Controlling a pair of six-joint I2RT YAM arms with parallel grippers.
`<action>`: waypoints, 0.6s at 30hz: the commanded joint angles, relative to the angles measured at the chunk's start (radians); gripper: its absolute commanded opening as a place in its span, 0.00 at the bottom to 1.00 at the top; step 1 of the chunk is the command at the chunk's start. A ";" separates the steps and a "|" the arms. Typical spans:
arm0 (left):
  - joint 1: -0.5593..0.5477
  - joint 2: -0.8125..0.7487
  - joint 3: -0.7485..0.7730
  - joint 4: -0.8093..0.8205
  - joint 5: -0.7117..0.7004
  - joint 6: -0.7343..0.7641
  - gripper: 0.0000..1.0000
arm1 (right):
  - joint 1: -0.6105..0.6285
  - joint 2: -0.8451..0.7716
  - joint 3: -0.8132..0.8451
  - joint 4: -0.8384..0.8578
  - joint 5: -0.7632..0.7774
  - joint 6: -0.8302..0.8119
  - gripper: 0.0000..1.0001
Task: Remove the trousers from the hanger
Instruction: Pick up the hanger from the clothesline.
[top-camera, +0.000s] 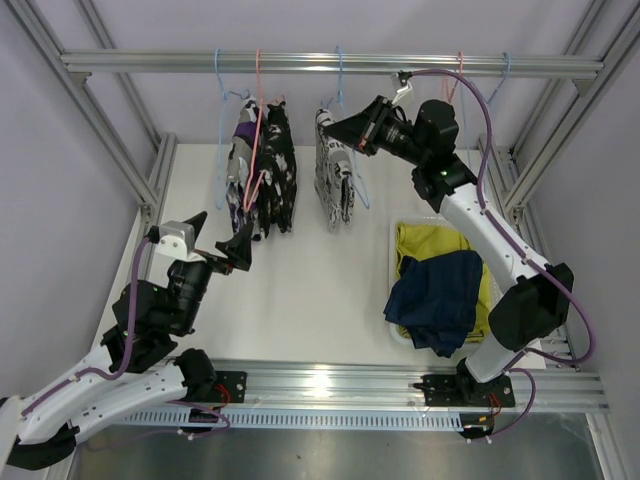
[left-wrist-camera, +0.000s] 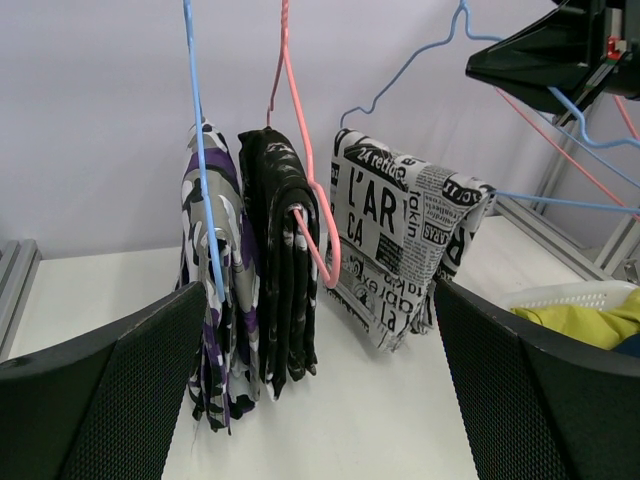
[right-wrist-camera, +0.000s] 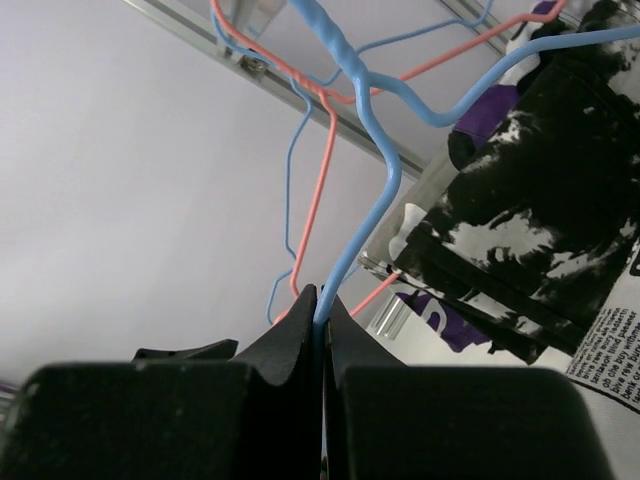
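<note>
Newsprint trousers (top-camera: 335, 185) just below right pincer (top-camera: 329, 123), clamped on blue hanger (right-wrist-camera: 350, 255)

The trousers (left-wrist-camera: 390, 240) are soft matt cloth, the hangers (right-wrist-camera: 340, 45) smooth glossy coated wire, the rail (top-camera: 300, 63) brushed metal, the desk (top-camera: 310, 280) matt white

Right fingers (right-wrist-camera: 290, 345) clamp the blue hanger (right-wrist-camera: 346, 55); patterned trousers (right-wrist-camera: 530, 190) hang beside it

The newsprint-patterned trousers (left-wrist-camera: 400, 250) are showing large black letters reading "L'AR", with "CA" just beneath, in the left wrist view. Smaller headline words are running around these at angles, too folded and broken to be made out. The same print is peeking into the right wrist view's lower corner, too small to read.
</note>
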 joint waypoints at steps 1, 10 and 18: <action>0.005 0.003 0.001 0.015 0.012 0.005 0.99 | 0.004 -0.102 0.030 0.271 0.007 -0.019 0.00; 0.005 0.003 0.001 0.015 0.012 0.008 0.99 | 0.003 -0.116 0.059 0.328 0.041 -0.022 0.00; 0.000 -0.003 0.001 0.007 0.041 0.000 0.99 | 0.097 -0.245 -0.015 0.190 0.241 -0.171 0.00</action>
